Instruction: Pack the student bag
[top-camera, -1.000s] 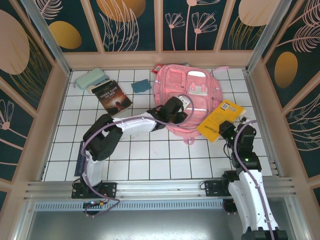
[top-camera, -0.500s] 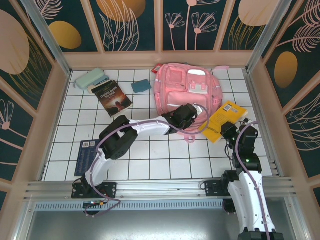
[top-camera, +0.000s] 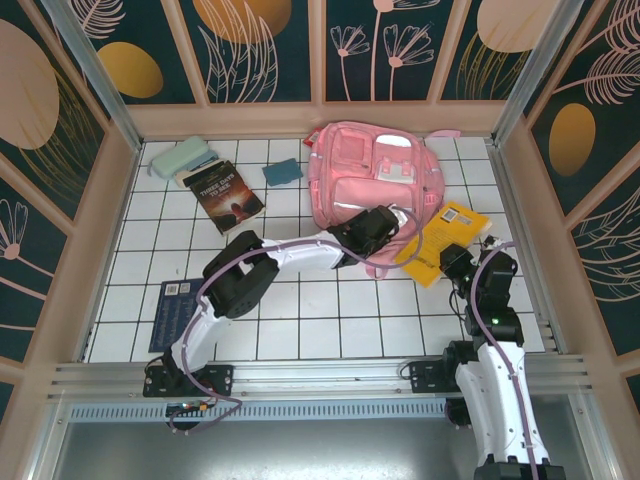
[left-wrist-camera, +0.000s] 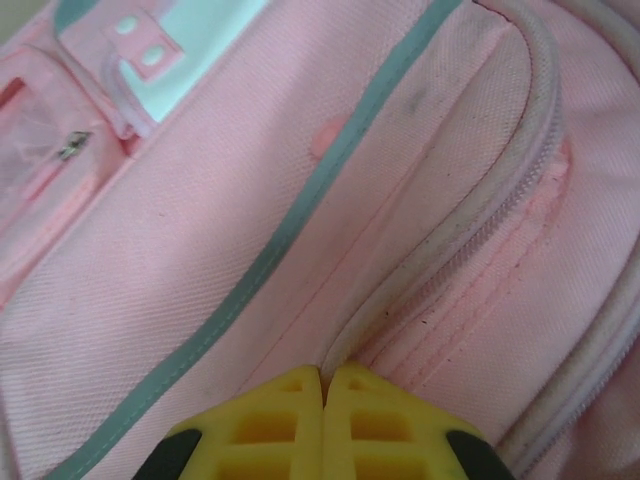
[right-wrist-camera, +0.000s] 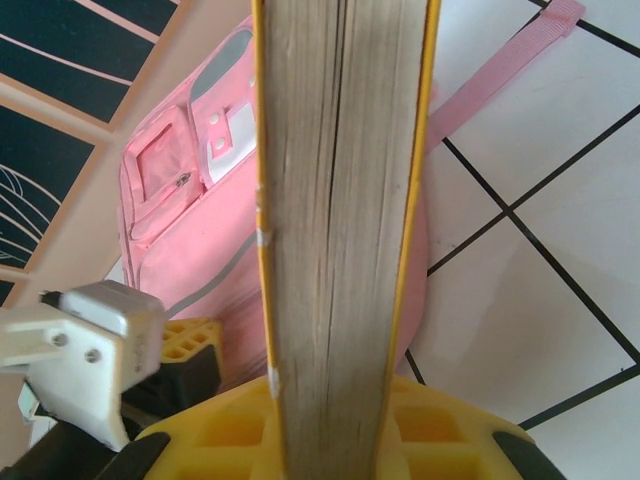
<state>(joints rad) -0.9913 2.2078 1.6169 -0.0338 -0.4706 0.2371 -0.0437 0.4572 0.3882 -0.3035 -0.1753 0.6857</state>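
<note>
Smack in the middle of the overhead view, the left end effector (left-wrist-camera: 322, 390) has just snapped closed on the front of the student bag (top-camera: 365, 175). A second ago its fingers were apart and it hung over the front pocket. Now it sits nearer the bag's bottom edge, and the wrist view has both yellow fingertips pressed together right where the zip (left-wrist-camera: 480, 200) runs in. Can't tell if it caught the puller or a fold of fabric, since nothing shows between the tips.

The bag lies flat, front up, at the upper middle of the table (top-camera: 300, 310), close to the back wall, and looks nudged a bit toward the top of the frame. My guess is it's going for the zip. The bag looks zipped, so nothing can go in yet.

Right end effector (right-wrist-camera: 335, 410) hasn't budged. It's clamped on the yellow book (top-camera: 445, 238), page edges facing its camera, just right of the bag.

Still waiting:
- dark paperback (top-camera: 225, 195), pale green case (top-camera: 180, 157) and small blue thing (top-camera: 283, 172), all upper left
- dark blue notebook (top-camera: 170, 312), lower left beside the left arm

That arm stretches across the bag's front, so I reckon it blocks the book's way in.
</note>
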